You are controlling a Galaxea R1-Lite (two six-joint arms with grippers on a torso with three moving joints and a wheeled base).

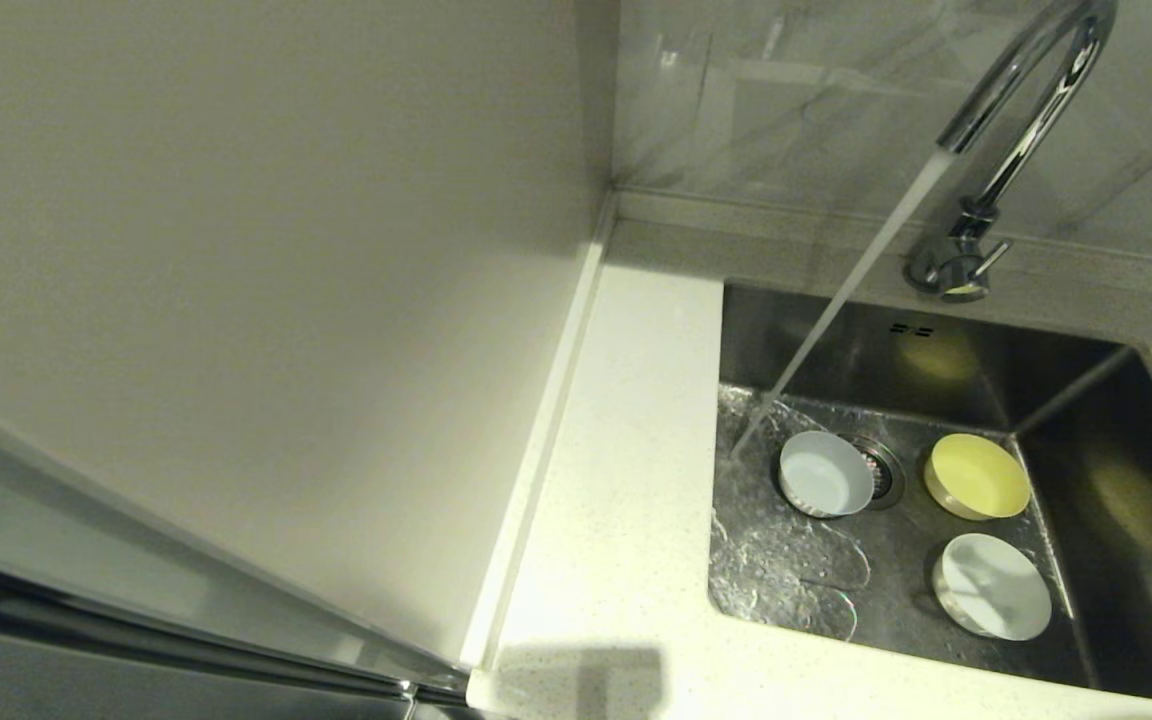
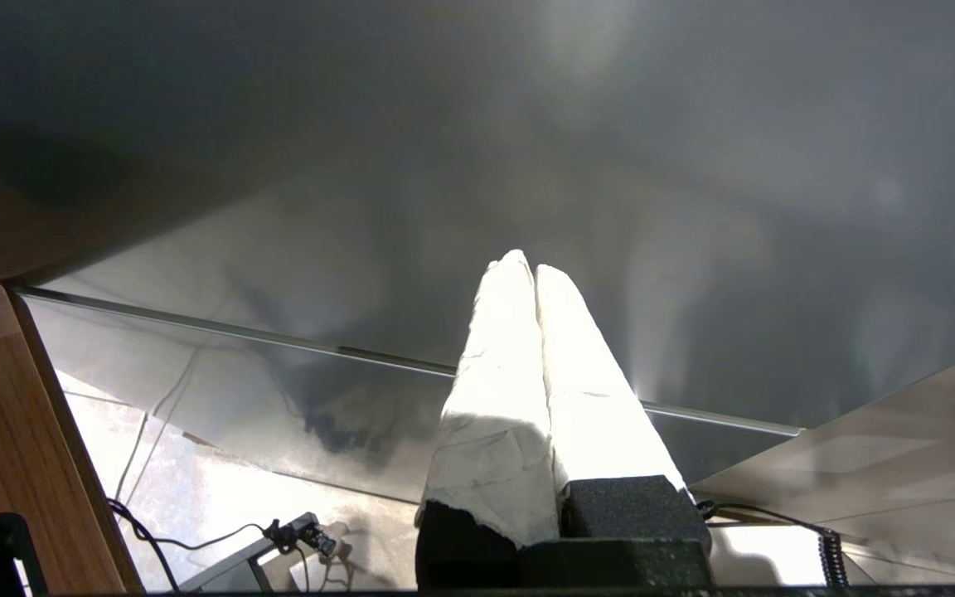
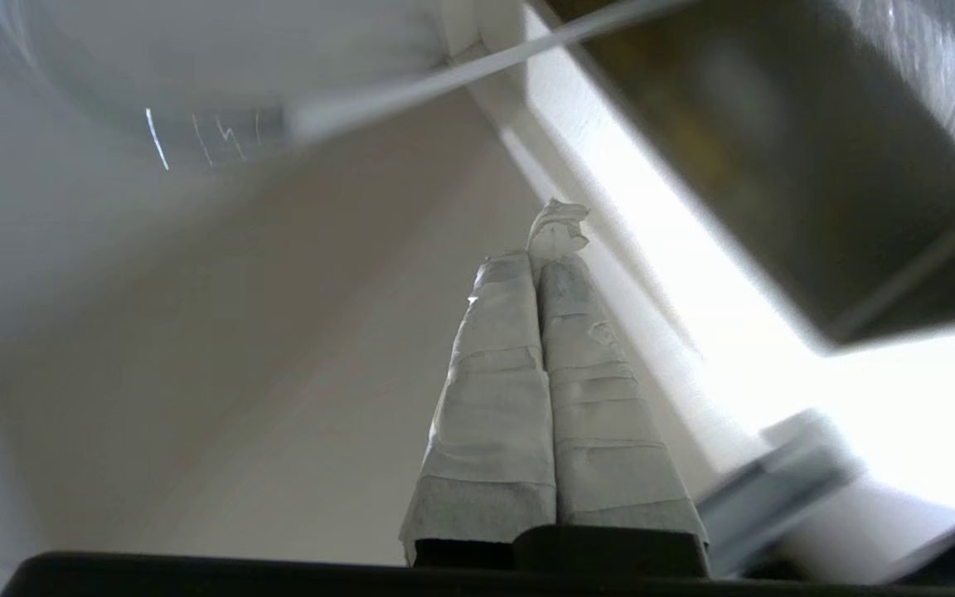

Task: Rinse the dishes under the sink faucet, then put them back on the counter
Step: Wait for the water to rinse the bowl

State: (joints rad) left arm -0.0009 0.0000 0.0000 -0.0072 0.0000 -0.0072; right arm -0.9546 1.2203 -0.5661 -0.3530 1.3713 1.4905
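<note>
Three bowls lie in the steel sink (image 1: 1096,500): a pale bluish-white bowl (image 1: 824,474) beside the drain strainer (image 1: 884,468), a yellow bowl (image 1: 977,476) to its right, a white bowl (image 1: 992,586) nearer me. Water pours from the chrome faucet (image 1: 1021,75) and lands just left of the bluish bowl. Neither arm shows in the head view. My left gripper (image 2: 525,264) is shut and empty, facing a dark glossy panel. My right gripper (image 3: 545,245) is shut and empty, under a pale surface.
The white speckled counter (image 1: 626,480) runs left of and in front of the sink, with a raised back edge (image 1: 836,215). A tall pale panel (image 1: 256,280) stands on the left. Cables and a wooden board (image 2: 21,448) show in the left wrist view.
</note>
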